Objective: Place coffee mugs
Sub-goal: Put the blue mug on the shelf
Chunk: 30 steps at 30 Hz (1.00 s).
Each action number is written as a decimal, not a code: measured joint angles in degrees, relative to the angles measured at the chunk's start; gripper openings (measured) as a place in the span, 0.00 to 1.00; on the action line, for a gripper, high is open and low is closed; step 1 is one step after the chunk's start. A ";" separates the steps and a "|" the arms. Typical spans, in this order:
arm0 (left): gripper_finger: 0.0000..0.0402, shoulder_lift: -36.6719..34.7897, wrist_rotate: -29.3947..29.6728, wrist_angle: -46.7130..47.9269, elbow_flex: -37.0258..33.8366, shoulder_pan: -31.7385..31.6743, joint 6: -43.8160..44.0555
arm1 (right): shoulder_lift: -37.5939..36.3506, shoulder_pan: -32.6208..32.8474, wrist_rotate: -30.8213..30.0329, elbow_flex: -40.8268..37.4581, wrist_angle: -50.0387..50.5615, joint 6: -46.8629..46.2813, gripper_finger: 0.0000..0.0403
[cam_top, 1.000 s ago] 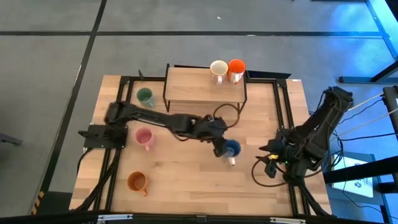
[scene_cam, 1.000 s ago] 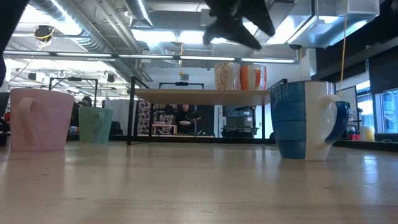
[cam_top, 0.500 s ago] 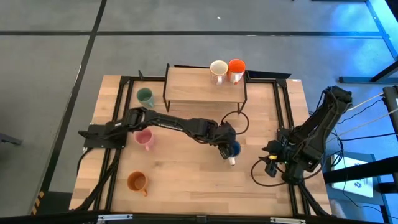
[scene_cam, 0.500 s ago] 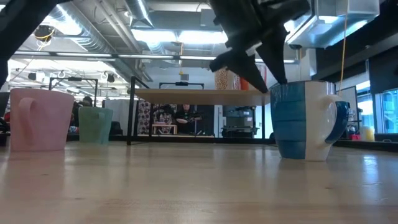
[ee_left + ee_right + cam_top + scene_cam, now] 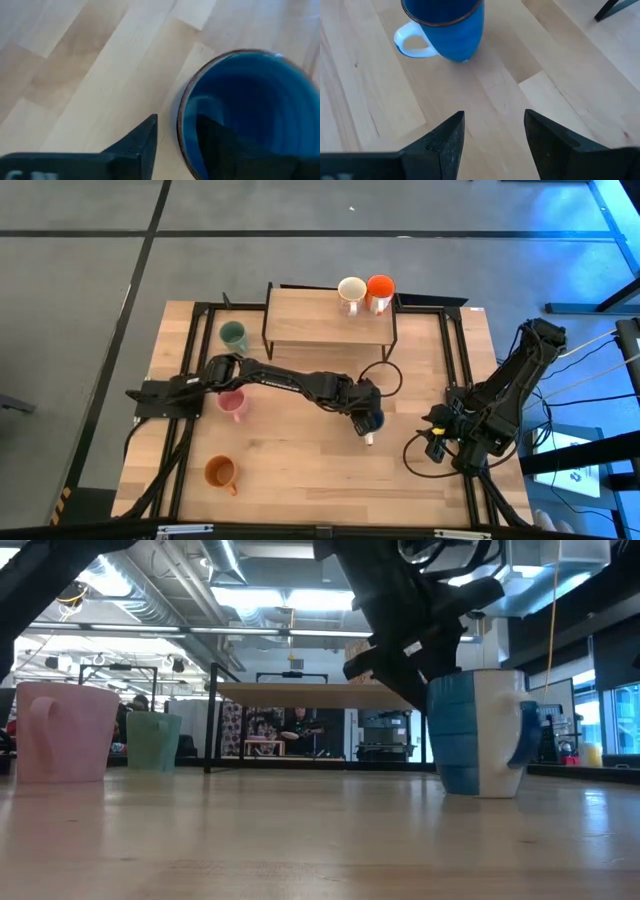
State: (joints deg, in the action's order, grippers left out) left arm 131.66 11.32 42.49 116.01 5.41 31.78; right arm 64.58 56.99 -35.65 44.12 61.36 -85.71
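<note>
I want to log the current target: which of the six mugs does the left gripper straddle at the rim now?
The blue mug: the left gripper has one finger inside it, one outside. The other five mugs stand untouched.

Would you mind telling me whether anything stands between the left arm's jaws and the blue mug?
Nothing visible does. The left gripper is already at the blue mug, its jaws straddling the rim, one inside and one outside. The right gripper waits open, apart.
</note>
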 joint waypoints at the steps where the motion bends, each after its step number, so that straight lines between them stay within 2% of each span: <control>1: 0.28 -0.02 0.03 -0.06 0.00 -0.05 -0.73 | 0.00 0.00 -0.12 0.00 0.00 0.00 0.48; 9: 0.04 -0.02 -0.18 -0.51 0.00 -0.44 -4.58 | 0.00 0.00 -0.32 0.00 -0.13 0.00 0.48; 13: 0.04 -0.15 -0.29 -0.53 0.00 -0.44 -5.48 | 0.00 0.00 -0.19 0.00 -0.22 0.00 0.48; 18: 0.04 -3.45 0.60 3.97 1.97 -0.38 -6.94 | 0.02 0.00 -1.00 0.00 -0.18 -1.02 0.48; 23: 0.04 -7.94 1.83 14.01 9.44 -0.93 -8.79 | -0.02 -0.02 -1.26 0.02 -0.22 -1.07 0.48; 28: 0.04 -10.20 6.83 24.46 18.94 -2.90 -13.12 | 0.00 -1.07 -1.26 0.02 -0.07 -1.07 0.48; 30: 0.04 -12.80 8.90 24.91 17.93 -4.29 -15.25 | -0.01 -2.24 -1.24 0.02 0.35 -1.07 0.48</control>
State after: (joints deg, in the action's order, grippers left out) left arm 118.86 20.22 67.40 133.93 1.12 16.53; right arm 64.57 54.75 -36.89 44.14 61.71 -86.78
